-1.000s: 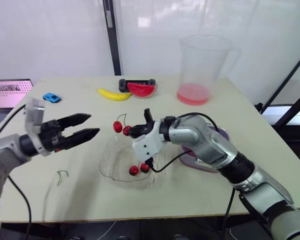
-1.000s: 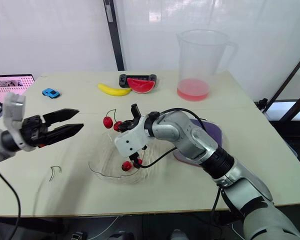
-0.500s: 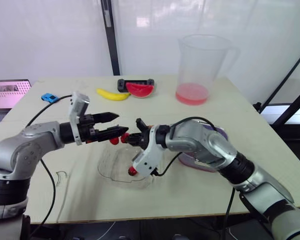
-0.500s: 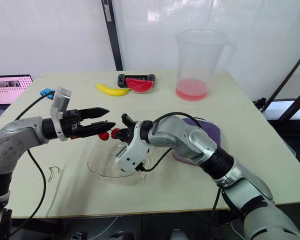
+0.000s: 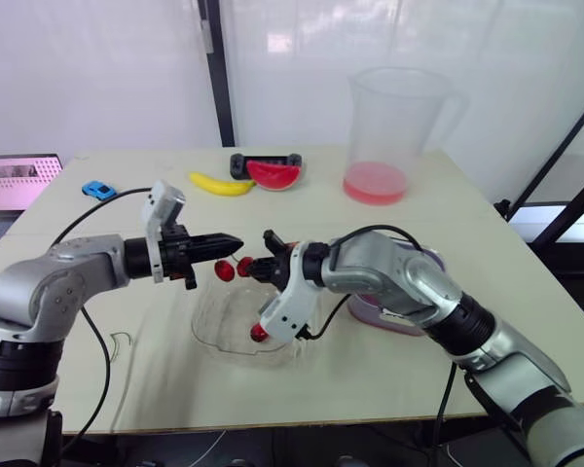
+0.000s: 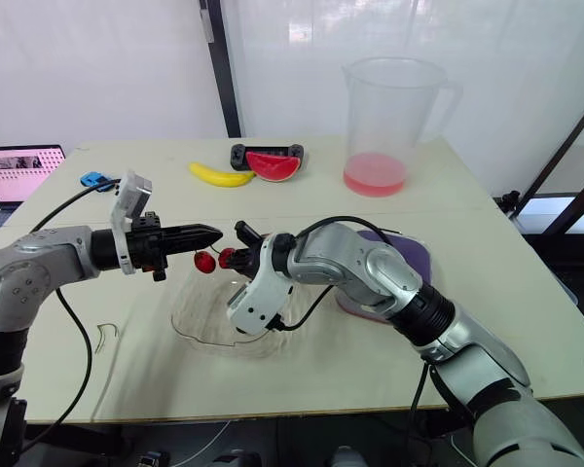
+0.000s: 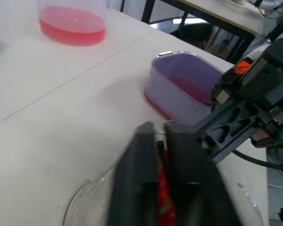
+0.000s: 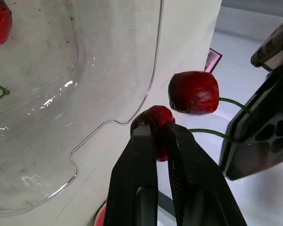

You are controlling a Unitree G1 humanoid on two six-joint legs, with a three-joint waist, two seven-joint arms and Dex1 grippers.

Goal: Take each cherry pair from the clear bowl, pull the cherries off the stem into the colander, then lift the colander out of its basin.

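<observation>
Head view: left claw and right claw meet on a cherry pair above the edge of the clear bowl; left wrist view: left claw closed, apparently on the stem, basin well apart; right wrist view: right claw clamps one cherry; pulling step in hand, probably calling for a carry over the basin first.

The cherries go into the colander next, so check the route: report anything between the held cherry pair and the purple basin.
The right arm does. The red cherry pair, gripped by the right claw at the clear plastic bowl's rim, has that claw, its arm and part of the bowl between it and the lilac basin holding the pink colander.
</observation>
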